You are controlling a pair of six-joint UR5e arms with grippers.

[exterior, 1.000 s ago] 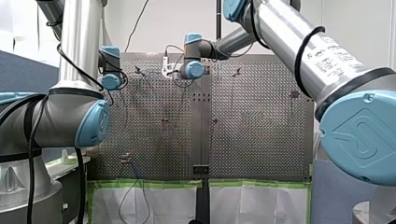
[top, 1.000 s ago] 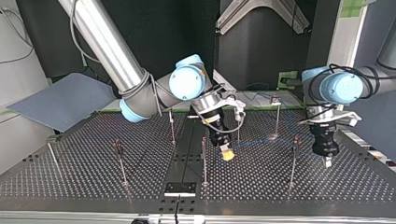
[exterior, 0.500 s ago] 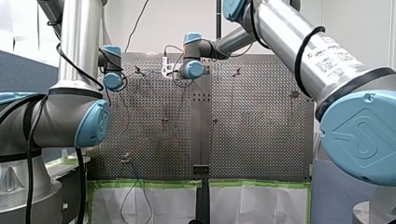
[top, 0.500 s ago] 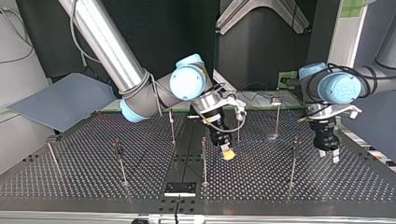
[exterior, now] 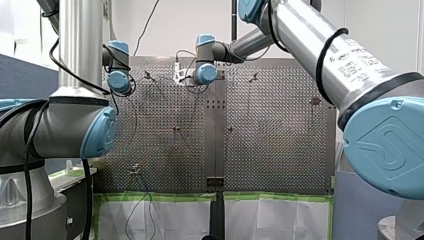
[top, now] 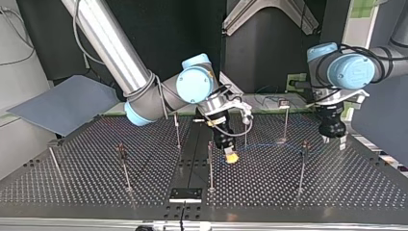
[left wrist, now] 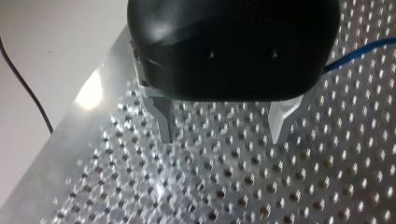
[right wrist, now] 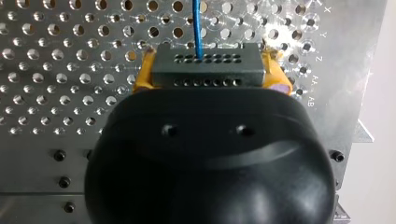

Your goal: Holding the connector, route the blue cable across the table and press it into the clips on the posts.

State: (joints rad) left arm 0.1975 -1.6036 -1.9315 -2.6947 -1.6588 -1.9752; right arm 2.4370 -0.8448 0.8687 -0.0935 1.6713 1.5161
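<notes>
Engraved letters (right wrist: 318, 58) run down one margin of the perforated plate in the right wrist view, reading X, Y, Z, AA, AB, one per row of holes. In the front view a white label (exterior: 352, 62) sits on my right arm's silver tube, its print too small to read, and the blue joint cap (exterior: 387, 145) below it carries an embossed emblem.

My right hand (right wrist: 208, 65) is clamped on the dark connector (right wrist: 205, 77), a yellow pad on each side of it. The blue cable (right wrist: 198, 28) leaves the connector's middle and runs straight ahead over the holes. In the top view this hand (top: 232, 157) hangs low near the counter's (top: 96, 178) centre seam, just beside a post, and the cable (top: 269, 144) trails toward the view's right among the posts (top: 285, 103); I cannot tell whether it sits in any clip.

My left hand (left wrist: 222, 133) has its metal fingers (left wrist: 164, 121) spread with nothing between them. It hovers over bare holes close to the counter's side edge (left wrist: 70, 154), the cable (left wrist: 359, 53) passing behind it. In the top view it (top: 334, 142) is at the right, well apart from the other hand.

The near half of the counter lies open apart from thin posts and a black bracket (top: 185, 195) at the front edge.
</notes>
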